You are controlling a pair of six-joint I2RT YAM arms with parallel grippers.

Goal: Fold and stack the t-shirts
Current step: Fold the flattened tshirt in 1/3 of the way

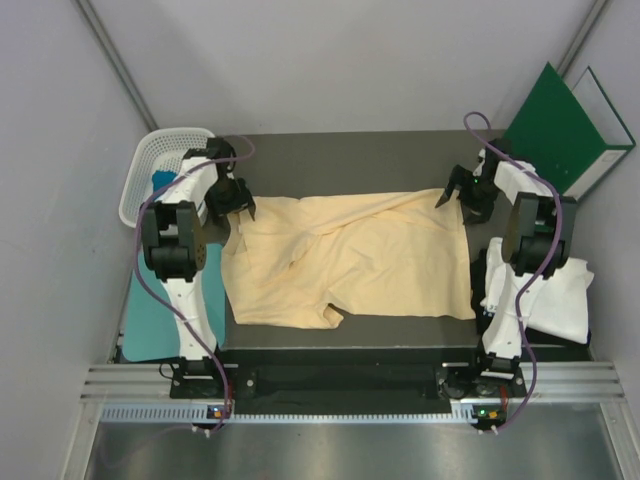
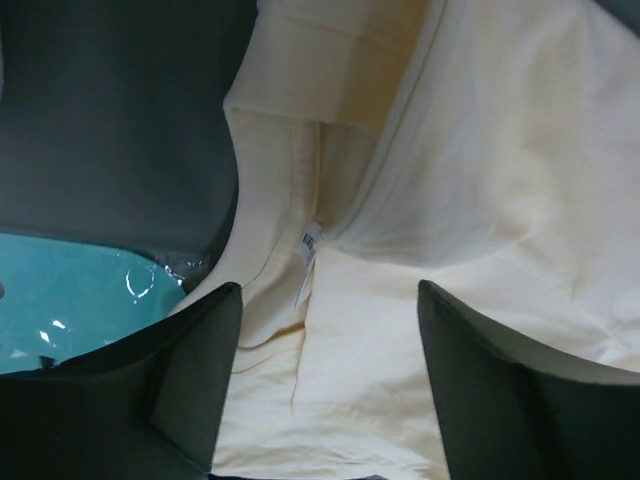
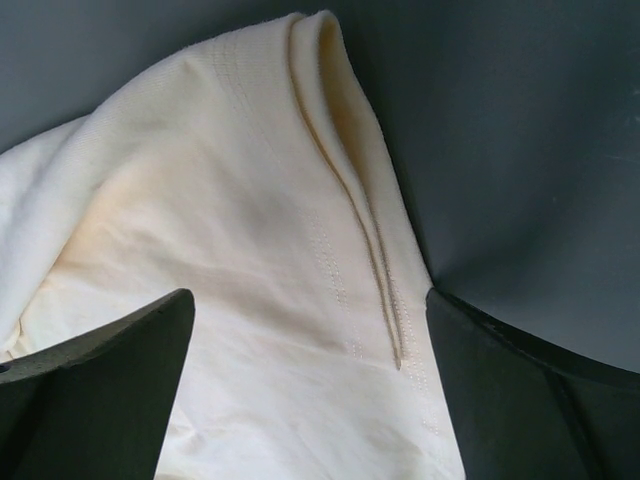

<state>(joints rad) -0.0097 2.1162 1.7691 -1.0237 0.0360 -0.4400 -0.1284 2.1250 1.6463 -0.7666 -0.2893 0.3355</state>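
Note:
A large pale peach-yellow t-shirt (image 1: pixel 350 260) lies spread and rumpled on the dark table (image 1: pixel 350 155). My left gripper (image 1: pixel 238 205) is open over the shirt's far left corner, with cloth (image 2: pixel 400 200) between its fingers (image 2: pixel 200 370). My right gripper (image 1: pixel 455 195) is open over the far right corner, and a hemmed fold (image 3: pixel 300 200) lies between its fingers (image 3: pixel 500 390). A white t-shirt (image 1: pixel 550 295) lies folded at the table's right side. A blue cloth (image 1: pixel 163 181) sits in the basket. I see no dark t-shirt.
A white mesh basket (image 1: pixel 150 160) stands at the far left. A teal sheet (image 1: pixel 150 310) lies left of the table and shows in the left wrist view (image 2: pixel 70 295). A stiff green folder (image 1: pixel 560 125) leans at the far right. Grey walls close in on both sides.

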